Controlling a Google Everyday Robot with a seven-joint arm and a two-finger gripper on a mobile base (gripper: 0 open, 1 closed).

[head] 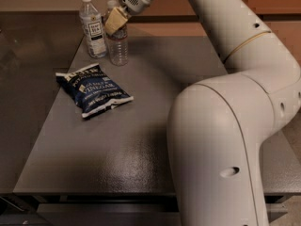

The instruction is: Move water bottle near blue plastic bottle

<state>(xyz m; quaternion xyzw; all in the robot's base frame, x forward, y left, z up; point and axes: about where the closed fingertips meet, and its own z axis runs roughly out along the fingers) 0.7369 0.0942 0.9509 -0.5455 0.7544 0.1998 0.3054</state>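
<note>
The water bottle [118,48], clear and ribbed with a narrow dark band, stands upright at the table's far left. My gripper [115,21] is around its upper part, and its tan fingers [117,19] cover the neck below the cap. The blue plastic bottle [92,26], slim with a white cap and a tall white-and-dark label, stands upright just to the left of it, a small gap between them.
A dark blue chip bag [93,89] lies flat on the grey table [141,140] in front of the bottles. My white arm [225,126] fills the right side of the view. The table's left edge runs close to the bottles.
</note>
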